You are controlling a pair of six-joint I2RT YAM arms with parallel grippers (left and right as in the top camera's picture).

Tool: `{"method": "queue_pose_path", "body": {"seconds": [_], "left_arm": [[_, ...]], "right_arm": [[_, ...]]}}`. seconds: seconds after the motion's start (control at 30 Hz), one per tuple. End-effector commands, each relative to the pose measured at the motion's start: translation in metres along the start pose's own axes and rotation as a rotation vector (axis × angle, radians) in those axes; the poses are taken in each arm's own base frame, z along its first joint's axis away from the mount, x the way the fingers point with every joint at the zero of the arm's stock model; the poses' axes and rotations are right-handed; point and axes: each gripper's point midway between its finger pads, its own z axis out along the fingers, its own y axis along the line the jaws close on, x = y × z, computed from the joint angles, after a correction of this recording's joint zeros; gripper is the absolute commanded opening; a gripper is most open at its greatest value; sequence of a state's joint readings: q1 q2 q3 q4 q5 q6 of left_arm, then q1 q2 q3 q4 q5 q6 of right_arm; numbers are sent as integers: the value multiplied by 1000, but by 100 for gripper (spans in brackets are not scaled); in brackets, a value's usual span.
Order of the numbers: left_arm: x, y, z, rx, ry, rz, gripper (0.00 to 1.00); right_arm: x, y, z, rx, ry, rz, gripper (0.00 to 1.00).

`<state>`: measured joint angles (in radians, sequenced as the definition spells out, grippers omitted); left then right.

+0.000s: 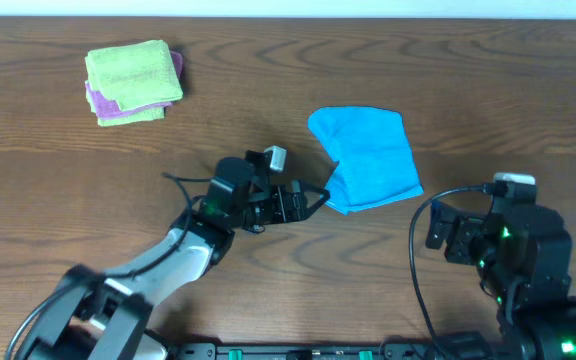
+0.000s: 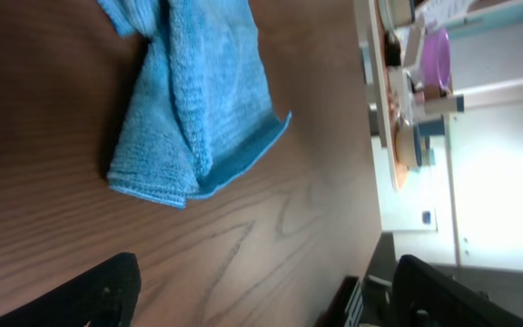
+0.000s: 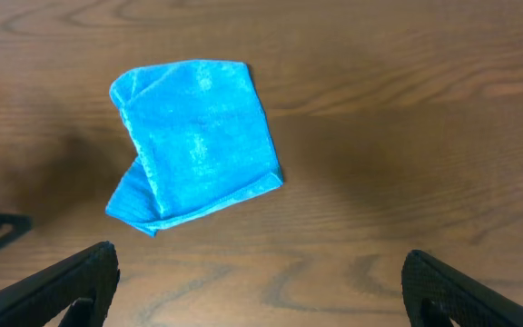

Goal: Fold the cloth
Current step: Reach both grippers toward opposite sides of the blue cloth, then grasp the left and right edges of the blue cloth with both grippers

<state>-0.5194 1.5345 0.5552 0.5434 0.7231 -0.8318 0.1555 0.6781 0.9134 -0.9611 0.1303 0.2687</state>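
The sky-blue cloth [image 1: 366,158] lies folded on the wooden table, right of centre, with a loose flap sticking out at its lower left. My left gripper [image 1: 323,188] sits just left of that flap, open and holding nothing. In the left wrist view the cloth [image 2: 198,100] lies ahead of the open gripper [image 2: 271,304], with bare wood between the fingers. My right gripper [image 1: 446,232] stands open near the front right, apart from the cloth. Seen from the right wrist, the cloth [image 3: 193,136] is ahead and to the left of the empty gripper [image 3: 261,291].
A lime-green cloth [image 1: 133,78] is stacked on a purple cloth [image 1: 93,98] at the far left. A black cable [image 1: 416,250] loops beside the right arm. The table's edge [image 2: 370,136], with clutter beyond it, shows in the left wrist view.
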Motion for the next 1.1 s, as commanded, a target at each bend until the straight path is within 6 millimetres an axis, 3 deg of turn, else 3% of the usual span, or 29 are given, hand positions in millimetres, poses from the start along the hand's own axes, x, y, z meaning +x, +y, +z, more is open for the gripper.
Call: {"method": "queue_pose_path", "body": {"seconds": [0.0, 0.17, 0.33, 0.47, 0.5, 0.57, 0.6, 0.63, 1.07], "left_arm": [[2, -4, 8, 32, 31, 19, 89], [9, 10, 23, 2, 71, -8, 88], [11, 11, 37, -1, 99, -8, 87], [17, 9, 49, 0, 129, -3, 86], [19, 9, 51, 1, 134, 0, 86], [20, 8, 52, 1, 138, 2, 86], [20, 8, 52, 2, 138, 2, 86], [20, 8, 52, 2, 138, 1, 86], [23, 18, 52, -41, 144, -9, 83]], "right_arm": [[-2, -1, 3, 8, 10, -13, 99], [-1, -1, 11, 19, 39, -15, 97], [-6, -6, 19, 37, 40, -5, 82], [-3, -3, 33, 12, 91, -21, 76], [-2, -4, 37, 17, 107, -20, 70], [0, -2, 46, 13, 136, -20, 21], [2, 0, 52, 1, 155, -19, 7], [3, 3, 57, -8, 171, -19, 3], [36, 17, 133, -63, 401, -44, 1]]}}
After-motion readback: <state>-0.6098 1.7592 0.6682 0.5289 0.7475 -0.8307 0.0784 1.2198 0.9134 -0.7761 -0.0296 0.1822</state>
